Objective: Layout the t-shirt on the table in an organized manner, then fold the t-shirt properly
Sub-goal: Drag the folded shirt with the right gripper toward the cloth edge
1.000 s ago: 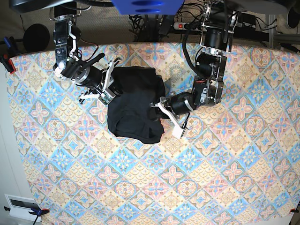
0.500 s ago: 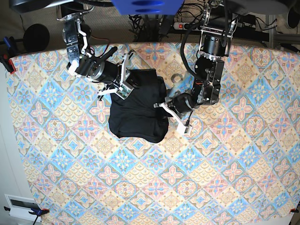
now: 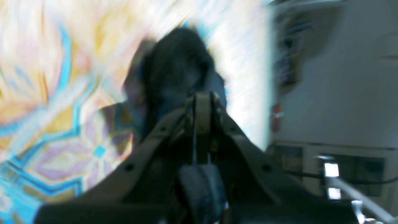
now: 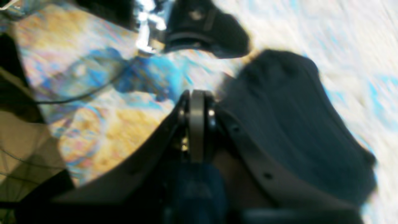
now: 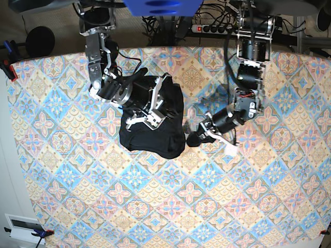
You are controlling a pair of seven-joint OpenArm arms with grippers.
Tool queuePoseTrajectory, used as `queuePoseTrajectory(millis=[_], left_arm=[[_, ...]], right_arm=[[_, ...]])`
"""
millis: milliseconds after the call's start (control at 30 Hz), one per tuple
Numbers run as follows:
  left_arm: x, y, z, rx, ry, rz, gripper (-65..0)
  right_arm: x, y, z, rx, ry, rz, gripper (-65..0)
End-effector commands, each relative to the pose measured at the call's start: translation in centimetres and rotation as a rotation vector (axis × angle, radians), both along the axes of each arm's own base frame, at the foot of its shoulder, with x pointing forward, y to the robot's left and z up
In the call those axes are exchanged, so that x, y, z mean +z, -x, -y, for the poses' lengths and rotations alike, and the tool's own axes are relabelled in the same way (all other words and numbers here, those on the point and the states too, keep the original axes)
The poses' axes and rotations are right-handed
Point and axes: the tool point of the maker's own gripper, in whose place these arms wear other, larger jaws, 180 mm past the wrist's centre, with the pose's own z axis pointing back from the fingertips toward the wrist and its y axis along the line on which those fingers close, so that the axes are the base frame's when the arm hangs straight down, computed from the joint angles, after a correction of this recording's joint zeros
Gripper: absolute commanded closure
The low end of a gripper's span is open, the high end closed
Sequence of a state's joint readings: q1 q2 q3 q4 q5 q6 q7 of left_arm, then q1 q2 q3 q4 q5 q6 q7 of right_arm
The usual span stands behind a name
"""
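Garment: plain black soft t-shirt, bunched on the pastel diamond-tiled counter.
Right fingers: clenched, empty, over the shirt.
Left fingers: clenched, empty, beside its edge.

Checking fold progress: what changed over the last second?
The right gripper swung from the t-shirt's left edge over its top. The left gripper pulled back off its right edge. Both are shut, holding nothing. The t-shirt remains a bundle on the table.
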State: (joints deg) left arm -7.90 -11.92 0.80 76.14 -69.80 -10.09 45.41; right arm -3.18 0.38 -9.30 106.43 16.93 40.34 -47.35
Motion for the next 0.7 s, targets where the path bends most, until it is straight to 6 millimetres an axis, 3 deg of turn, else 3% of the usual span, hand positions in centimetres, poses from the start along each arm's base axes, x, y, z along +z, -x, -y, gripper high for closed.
queuePoseTrajectory(millis=[0,133,300,467,667], left_arm=[[1.2,-0.3,-1.9,0.028,0.006,0.034,-0.2],[0.8,0.7,-7.4,0.123,-0.012,0.013,-0.2],[-0.5,2.6,-12.8,0.201,-0.086,-0.029,-0.2],[-1.2,3.9,-15.3,0.241,-0.121,-0.054,-0.2],[-1.4,4.1,-15.5,0.248,-0.123,-0.059,-0.2]], right_arm=[[1.0,-0.9,-0.2,-0.010,-0.034,0.026,0.0],[0.8,-2.2,-1.6,-0.011,-0.069,-0.002,0.0],[-1.1,-3.7,-3.4,-0.007,-0.096,-0.085,0.0],[-3.7,-4.5,-4.2,-0.051,-0.132,-0.183,0.0],[-8.0,-5.1,-3.6,-0.158,-0.134,-0.322,0.0]])
